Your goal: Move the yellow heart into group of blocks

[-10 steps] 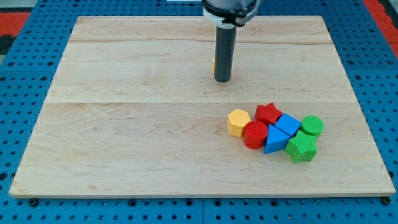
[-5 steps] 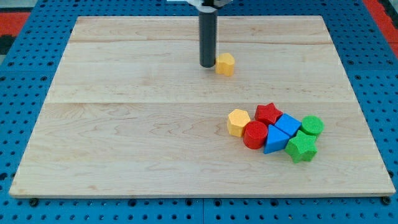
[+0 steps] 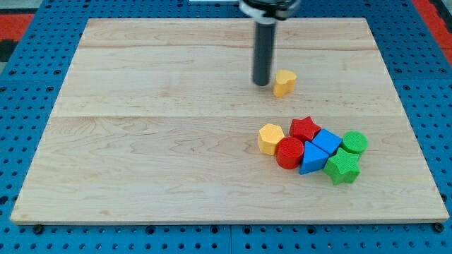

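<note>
The yellow heart [image 3: 284, 82] lies on the wooden board [image 3: 155, 141], right of centre in the upper half. My tip [image 3: 262, 83] stands just to its left, touching or nearly touching it. The group of blocks sits lower right: a yellow hexagon [image 3: 270, 138], a red cylinder [image 3: 289, 153], a red star [image 3: 305, 129], a blue cube [image 3: 327, 142], a blue triangle [image 3: 311, 160], a green cylinder [image 3: 354, 143] and a green star [image 3: 342, 168]. The heart is apart from the group, about a block's width above the red star.
The board lies on a blue pegboard table [image 3: 21, 141]. A red area [image 3: 14, 17] shows at the view's top left corner and another [image 3: 434, 14] at the top right.
My tip swung from right to left and then back right, pushing the yellow heart to the right and slightly down, closer to the group. The grouped blocks have not moved.
</note>
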Controlling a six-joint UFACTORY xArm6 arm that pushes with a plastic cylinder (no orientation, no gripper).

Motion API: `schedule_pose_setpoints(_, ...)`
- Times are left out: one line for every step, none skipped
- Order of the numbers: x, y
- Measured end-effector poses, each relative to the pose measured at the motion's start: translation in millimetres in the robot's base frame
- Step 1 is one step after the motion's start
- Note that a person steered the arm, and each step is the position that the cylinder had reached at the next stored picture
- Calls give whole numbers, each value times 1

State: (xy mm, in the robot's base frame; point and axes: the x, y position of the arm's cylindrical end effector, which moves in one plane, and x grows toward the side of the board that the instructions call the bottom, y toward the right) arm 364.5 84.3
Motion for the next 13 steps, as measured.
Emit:
schedule_pose_setpoints(-5, 38)
schedule_pose_setpoints(-4, 55)
schedule_pose_setpoints(23, 89)
schedule_pose_setpoints(79, 89)
schedule_pose_setpoints(110, 88)
schedule_pose_setpoints(104, 117)
schedule_pose_setpoints(90, 130)
schedule_pose_setpoints(72, 145)
schedule_pose_setpoints(90, 242)
schedule_pose_setpoints(112, 249)
schedule_pose_setpoints(123, 192)
schedule_pose_setpoints(120, 158)
schedule_pose_setpoints(120, 105)
